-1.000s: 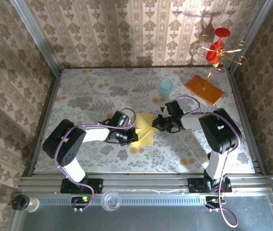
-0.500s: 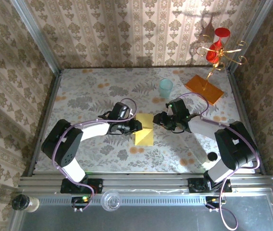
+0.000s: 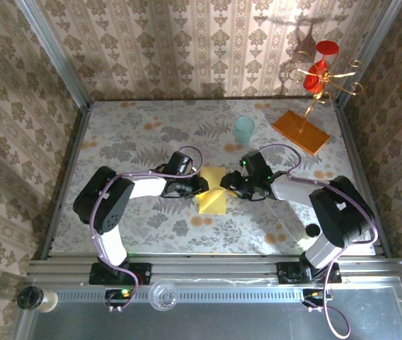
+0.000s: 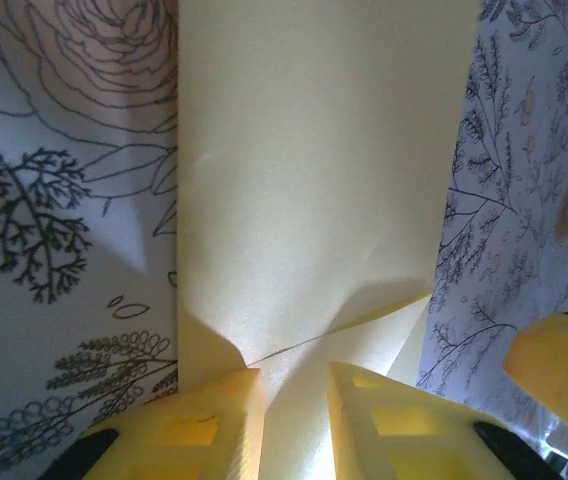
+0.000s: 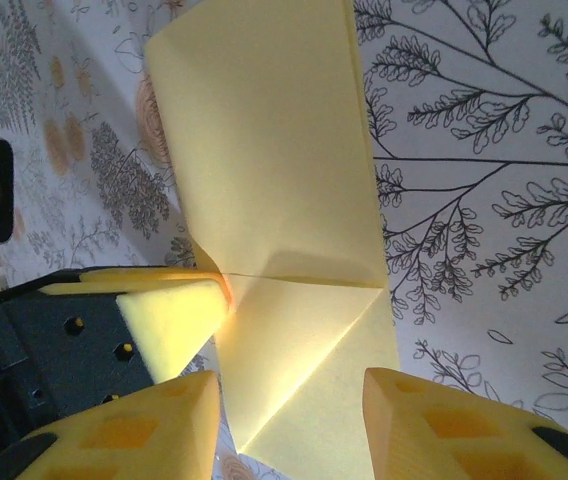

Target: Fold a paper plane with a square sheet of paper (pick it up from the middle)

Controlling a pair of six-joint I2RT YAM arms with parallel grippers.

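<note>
Yellow sheet of paper [image 3: 214, 195] lies mid-worktop [image 3: 130, 142], flat and part folded, not a dart yet. From above it's a longish shape, with its long axis running far to near. Both end effectors sit about midway along its length, one on each side, nearly nose to nose.

Left end effector [image 4: 294, 390]: jaws parted by a narrow gap, low at the sheet's edge, with paper showing in the gap. Nothing looks pinched. In the left wrist view a crease runs slantwise across the sheet just ahead of the fingers [image 4: 204, 425], and a shallow flap throws a shadow there.

Right end effector [image 5: 292, 395]: jaws well apart, straddling the folded end of the sheet. The paper sits between them, not squeezed, so no grip. The right wrist view shows one straight crease across the sheet with a diagonal fold below it. The tip of the left arm's yellow finger [image 5: 169, 320] sits right at the sheet's edge where that crease ends. I can't tell whether it's pressing.

Pale teal cup [image 3: 244, 129] stands upright beyond the right end effector, clear of the paper. Orange slab [image 3: 289, 127] with a gold stand [image 3: 313, 99] is in the far right corner, well apart.
</note>
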